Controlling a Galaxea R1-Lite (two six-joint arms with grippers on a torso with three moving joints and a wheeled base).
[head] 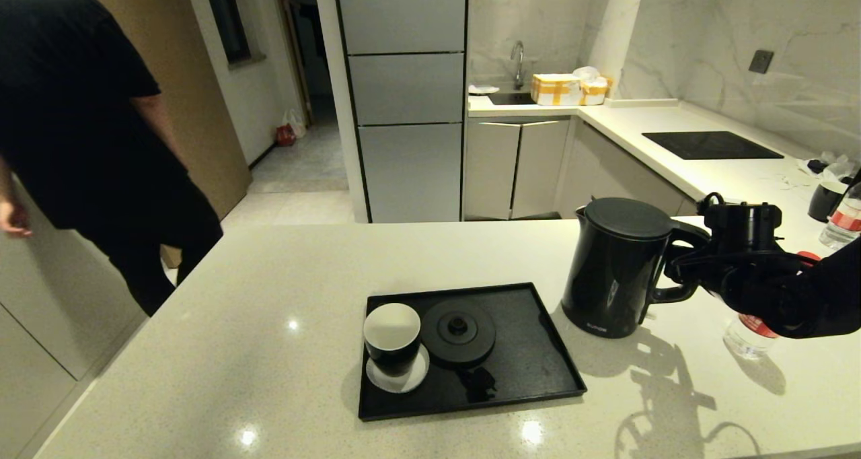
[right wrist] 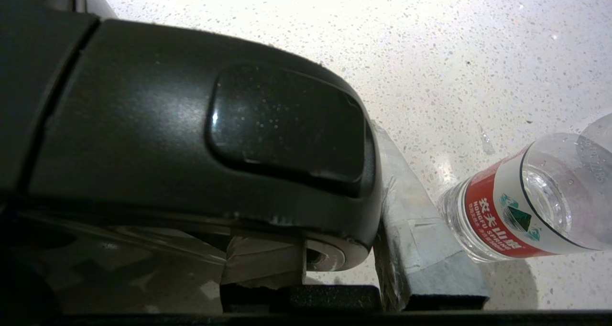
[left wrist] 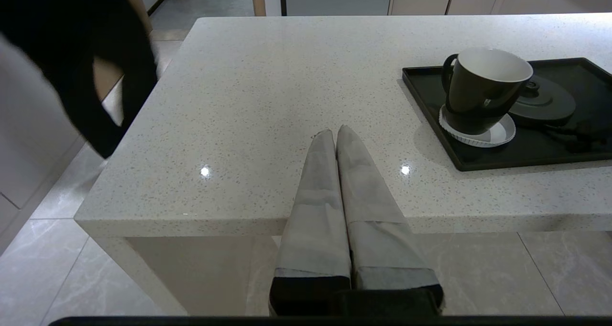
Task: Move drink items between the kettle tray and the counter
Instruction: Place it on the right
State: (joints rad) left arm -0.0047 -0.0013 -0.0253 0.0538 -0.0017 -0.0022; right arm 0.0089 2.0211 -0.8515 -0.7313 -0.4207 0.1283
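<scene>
- A person in black (head: 87,129) stands at the far left, beside the desk (head: 269,297).
- My left claw (left wrist: 336,137) hangs at the desk's near edge, fingers pressed together, holding nothing.
- The kettle tray (head: 538,358) lies flat on the desk; at its left end a black cup (head: 392,338) sits on a white saucer (head: 397,377), and the round base disc (head: 459,332) sits just beside the cup.
- The kettle (head: 615,267) stands upright on the desk, just right of the tray and off its base disc.
- My right claw (head: 679,270) is clamped on the kettle's loop handle.
- A water bottle (right wrist: 521,206) with a red-white label stands on the desk near the handle, under my right arm.
</scene>
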